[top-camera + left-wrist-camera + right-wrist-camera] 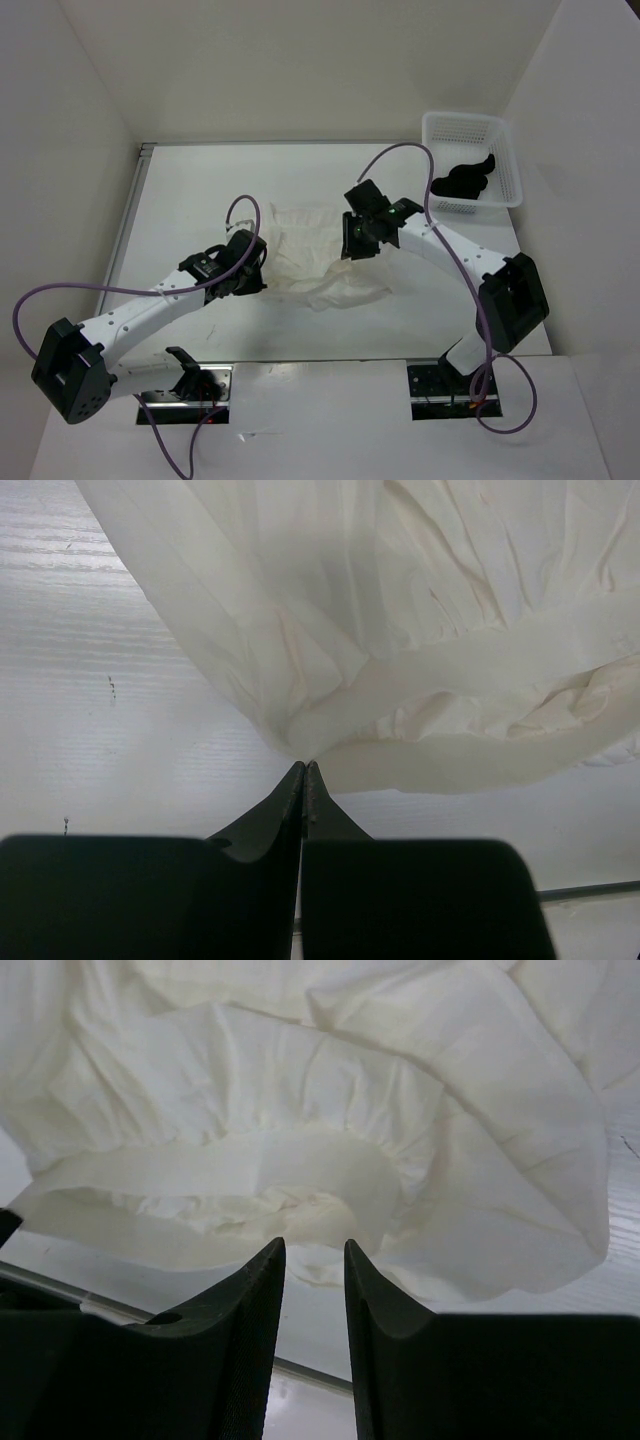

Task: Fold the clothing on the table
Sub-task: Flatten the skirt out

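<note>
The clothing lies bunched in the middle of the surface, left of the basket and nearer to me than it. My left pincer, at the garment's edge farthest from the basket, is pressed together, and the folds run to its tips, so I judge it is pinching the hem. My right pincer, above the garment's middle, stands spread with nothing in the gap; the fabric sits just beyond its tips.

The risk, as I judge it: the cloth is thin and layered, so the right pincer may catch only the top ruffle or several layers at once, and the fold would come out skewed. A pull from the left before the right has hold could drag the whole bundle away from the basket.

The overhead view gives the garment's outline and both arms; only the wrist views show the tips against the cloth.
</note>
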You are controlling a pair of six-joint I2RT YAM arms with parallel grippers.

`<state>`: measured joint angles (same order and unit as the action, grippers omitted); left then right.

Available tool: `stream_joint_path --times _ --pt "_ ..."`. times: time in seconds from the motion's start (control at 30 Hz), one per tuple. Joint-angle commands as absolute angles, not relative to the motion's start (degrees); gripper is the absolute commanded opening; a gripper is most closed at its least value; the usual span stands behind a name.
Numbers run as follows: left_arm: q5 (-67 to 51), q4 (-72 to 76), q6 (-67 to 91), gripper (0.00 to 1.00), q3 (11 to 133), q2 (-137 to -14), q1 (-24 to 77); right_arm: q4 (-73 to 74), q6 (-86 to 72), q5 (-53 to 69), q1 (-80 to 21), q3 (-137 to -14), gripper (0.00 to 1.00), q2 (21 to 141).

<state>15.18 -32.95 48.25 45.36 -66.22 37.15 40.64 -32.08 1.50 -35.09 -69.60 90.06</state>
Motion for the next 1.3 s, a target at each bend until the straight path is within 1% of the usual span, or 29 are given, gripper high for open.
stream_joint_path --times 0.0,0.4,0.8,1.0,1.03,1.17,1.2,1.23,1.27 --pt "15.38 -32.61 48.16 0.0 45.18 -65.92 36.83 42.53 -32.96 -2.1 -37.44 -73.04 0.35 86.4" --pt "15.38 -32.61 48.16 0.0 45.18 -65.92 36.83 44.82 -32.96 -8.25 -38.5 -69.52 0.35 86.92" --pt "15.38 -32.61 48.16 0.0 45.18 -65.39 36.83 43.68 -32.43 -7.65 -39.02 -67.24 0.35 91.23" --pt "15.38 -32.61 48.16 0.0 45.18 -65.39 36.83 43.07 -32.43 -12.55 -39.02 -66.62 0.35 92.98" --pt "15.38 -32.61 48.16 0.0 45.18 -65.39 36.83 43.07 -32.43 -13.35 -39.02 -66.62 0.33 93.68" --pt "15.38 -32.61 48.16 0.0 45.18 -65.39 36.83 41.84 -32.43 -15.02 -39.02 -66.62 0.16 94.92" --pt "15.38 -32.61 48.16 0.0 45.18 -65.39 36.83 41.84 -33.13 -15.55 -39.02 -66.1 0.02 94.92" --pt "15.38 -32.61 48.16 0.0 45.18 -65.39 36.83 41.84 -33.66 -16.51 -39.02 -66.09 0.0 94.92" --pt "15.38 -32.61 48.16 0.0 45.18 -65.39 36.83 41.31 -33.66 -17.13 -39.02 -65.48 0.0 94.92"
